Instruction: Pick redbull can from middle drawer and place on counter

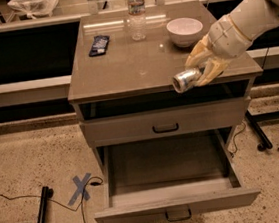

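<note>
My gripper [201, 67] is shut on the redbull can [186, 79], a slim silver can held on its side with its end facing the camera. It hangs at the front right edge of the counter [124, 65], just above the surface. The white arm reaches in from the upper right. Below, the middle drawer [169, 175] is pulled wide open with nothing showing inside; its dark bar handle [178, 213] faces front. The upper drawer [165, 122] is shut.
On the counter stand a clear plastic bottle [136, 11] at the back, a white bowl [184, 31] at the back right and a dark flat packet [98, 44] at the back left. A blue tape cross [80, 187] and cables lie on the floor at left.
</note>
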Available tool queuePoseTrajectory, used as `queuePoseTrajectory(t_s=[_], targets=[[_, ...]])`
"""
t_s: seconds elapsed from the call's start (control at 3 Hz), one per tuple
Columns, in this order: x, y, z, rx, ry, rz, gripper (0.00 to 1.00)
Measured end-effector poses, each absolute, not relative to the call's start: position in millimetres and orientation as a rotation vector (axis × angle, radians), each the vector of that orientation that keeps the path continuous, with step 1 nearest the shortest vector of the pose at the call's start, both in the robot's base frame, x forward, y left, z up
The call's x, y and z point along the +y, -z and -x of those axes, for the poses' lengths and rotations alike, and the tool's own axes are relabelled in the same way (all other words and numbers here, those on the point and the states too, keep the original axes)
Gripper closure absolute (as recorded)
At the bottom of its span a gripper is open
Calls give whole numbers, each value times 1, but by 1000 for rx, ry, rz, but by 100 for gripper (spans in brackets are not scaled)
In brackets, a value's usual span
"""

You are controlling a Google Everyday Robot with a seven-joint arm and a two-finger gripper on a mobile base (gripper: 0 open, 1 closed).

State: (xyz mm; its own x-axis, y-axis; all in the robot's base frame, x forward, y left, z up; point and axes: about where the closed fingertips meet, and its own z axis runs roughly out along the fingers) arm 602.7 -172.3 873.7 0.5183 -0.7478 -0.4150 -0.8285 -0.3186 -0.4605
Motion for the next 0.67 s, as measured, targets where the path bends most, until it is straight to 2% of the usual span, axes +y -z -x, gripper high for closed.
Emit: queuePoseTrajectory(t_s=[0.67], targets=[[-172,-865,-671,1306,-249,1998,100]])
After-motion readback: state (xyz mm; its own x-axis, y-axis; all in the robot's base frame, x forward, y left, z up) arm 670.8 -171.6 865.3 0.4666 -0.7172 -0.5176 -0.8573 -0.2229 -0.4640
